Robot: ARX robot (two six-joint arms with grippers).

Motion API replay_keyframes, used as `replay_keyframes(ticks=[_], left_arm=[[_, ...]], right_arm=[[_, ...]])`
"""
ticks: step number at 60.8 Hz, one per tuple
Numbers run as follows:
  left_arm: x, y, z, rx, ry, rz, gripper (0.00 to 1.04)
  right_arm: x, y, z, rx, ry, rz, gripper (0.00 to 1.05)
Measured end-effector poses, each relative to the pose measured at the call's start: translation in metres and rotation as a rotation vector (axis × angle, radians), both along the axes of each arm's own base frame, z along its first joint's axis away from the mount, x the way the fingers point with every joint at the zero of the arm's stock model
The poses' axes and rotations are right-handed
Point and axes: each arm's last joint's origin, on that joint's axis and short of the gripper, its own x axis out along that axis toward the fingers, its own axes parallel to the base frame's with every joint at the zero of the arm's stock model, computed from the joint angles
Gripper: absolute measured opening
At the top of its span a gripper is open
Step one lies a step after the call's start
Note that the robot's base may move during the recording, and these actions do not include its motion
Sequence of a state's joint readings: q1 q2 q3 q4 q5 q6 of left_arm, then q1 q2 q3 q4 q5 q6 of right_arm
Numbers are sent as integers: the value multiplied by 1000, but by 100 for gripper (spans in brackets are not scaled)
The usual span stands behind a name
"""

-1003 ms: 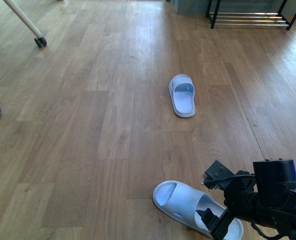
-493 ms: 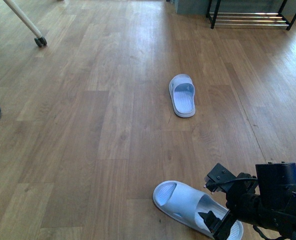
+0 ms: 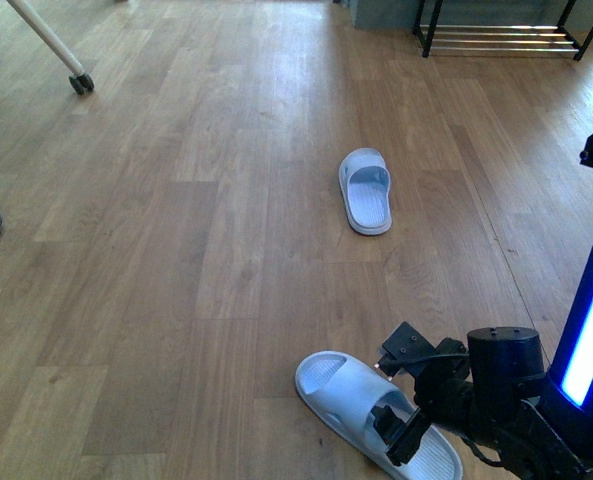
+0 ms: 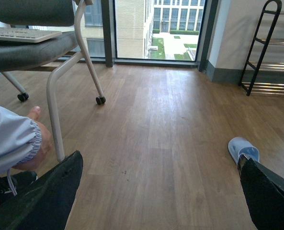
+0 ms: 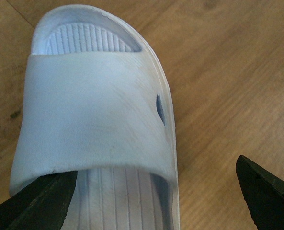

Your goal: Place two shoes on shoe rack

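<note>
Left wrist view shows the left claw (image 4: 160, 163) wide open and empty. In front of the robot, the right claw (image 3: 394, 392), spread wide, straddles the near slipper (image 3: 334, 385), which is pale blue, ribbed inside and scuffed on the strap. The far slipper (image 3: 366, 190) lies well beyond the claw, with the shoe rack (image 3: 496, 40) farther still, off to its right. The first pickup is not yet in hand; next, the claw must close squarely on the strap.

Pale blue slipper (image 3: 365, 190) mid-floor; 2nd slipper (image 3: 338, 388) nearer; caster (image 3: 81, 84) far left.
</note>
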State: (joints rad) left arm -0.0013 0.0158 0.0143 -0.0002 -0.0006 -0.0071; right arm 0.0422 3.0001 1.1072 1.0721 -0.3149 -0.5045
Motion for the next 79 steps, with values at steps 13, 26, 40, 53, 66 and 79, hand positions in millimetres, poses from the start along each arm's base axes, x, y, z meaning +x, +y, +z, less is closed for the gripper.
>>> replay_keyframes(ticks=[13, 26, 40, 53, 66, 79], left_arm=[[0, 0, 0, 0, 0, 0, 95], [0, 0, 0, 0, 0, 0, 95], [0, 0, 0, 0, 0, 0, 95], [0, 0, 0, 0, 0, 0, 95], [0, 0, 0, 0, 0, 0, 95], [0, 0, 0, 0, 0, 0, 95]], right_arm=[[0, 2, -2, 30, -4, -25, 50], [2, -9, -5, 40, 2, -84, 16], [0, -17, -6, 59, 14, -162, 1], [-25, -14, 23, 18, 69, -210, 1], [-39, 0, 113, -38, -69, -122, 1], [-76, -39, 243, -109, -255, -150, 1]])
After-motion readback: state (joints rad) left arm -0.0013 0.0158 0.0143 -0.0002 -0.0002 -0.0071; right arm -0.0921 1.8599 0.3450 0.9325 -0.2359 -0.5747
